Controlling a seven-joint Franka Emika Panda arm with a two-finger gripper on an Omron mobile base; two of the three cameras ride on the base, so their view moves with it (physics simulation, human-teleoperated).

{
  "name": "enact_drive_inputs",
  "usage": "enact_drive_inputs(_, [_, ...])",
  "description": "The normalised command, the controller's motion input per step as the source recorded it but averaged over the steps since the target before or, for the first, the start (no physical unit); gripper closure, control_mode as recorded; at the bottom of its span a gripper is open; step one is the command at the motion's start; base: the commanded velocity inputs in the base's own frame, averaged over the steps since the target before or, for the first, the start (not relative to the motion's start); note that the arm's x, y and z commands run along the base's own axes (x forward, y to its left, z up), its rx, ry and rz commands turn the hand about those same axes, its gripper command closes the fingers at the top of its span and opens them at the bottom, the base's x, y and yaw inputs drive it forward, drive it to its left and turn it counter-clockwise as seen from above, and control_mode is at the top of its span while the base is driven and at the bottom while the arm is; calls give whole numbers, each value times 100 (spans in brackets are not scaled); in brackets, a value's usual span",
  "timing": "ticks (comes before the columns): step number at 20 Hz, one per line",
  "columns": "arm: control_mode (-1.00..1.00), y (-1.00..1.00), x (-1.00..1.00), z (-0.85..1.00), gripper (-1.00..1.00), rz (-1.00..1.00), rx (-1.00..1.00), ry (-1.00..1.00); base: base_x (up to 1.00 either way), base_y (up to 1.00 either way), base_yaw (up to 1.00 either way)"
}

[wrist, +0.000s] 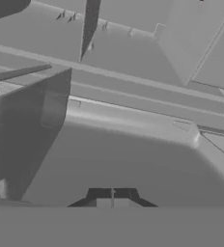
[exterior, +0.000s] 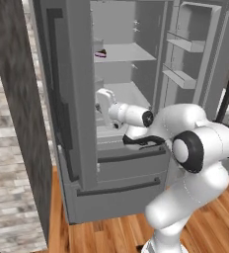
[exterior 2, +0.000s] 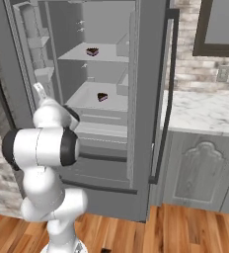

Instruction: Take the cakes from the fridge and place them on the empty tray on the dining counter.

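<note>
The jaws sit pressed fully together, holding nothing, by the bins on the inner side of the fridge's open left door. One cake lies on the shelf just above and beyond the jaws; the other cake sits a shelf higher. Risk, as I judge it: reaching with the jaws closed would shove a slice back, or the wrist clips the shelf edge.

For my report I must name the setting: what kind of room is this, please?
Most likely a home kitchen: an open fridge with two cakes on its shelves, a marble counter over grey cabinets, and a wooden floor.
</note>
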Motion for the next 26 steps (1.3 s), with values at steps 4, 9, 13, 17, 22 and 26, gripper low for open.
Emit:
enact_drive_inputs(4, [-100,-23,43,0,100,25,23,12,0,0,0])
enact_drive_inputs(9, [-100,89,4,0,100,23,10,19,0,0,0])
enact_drive_inputs(13, [-100,100,42,0,100,22,3,22,0,0,0])
enact_drive_inputs(17, [-100,41,24,0,100,16,9,10,0,0,0])
enact_drive_inputs(22, [-100,-23,-2,36,100,0,0,-3,0,0,0])
enact_drive_inputs(26, [-100,-91,-3,71,100,-13,-13,-2,0,0,0])
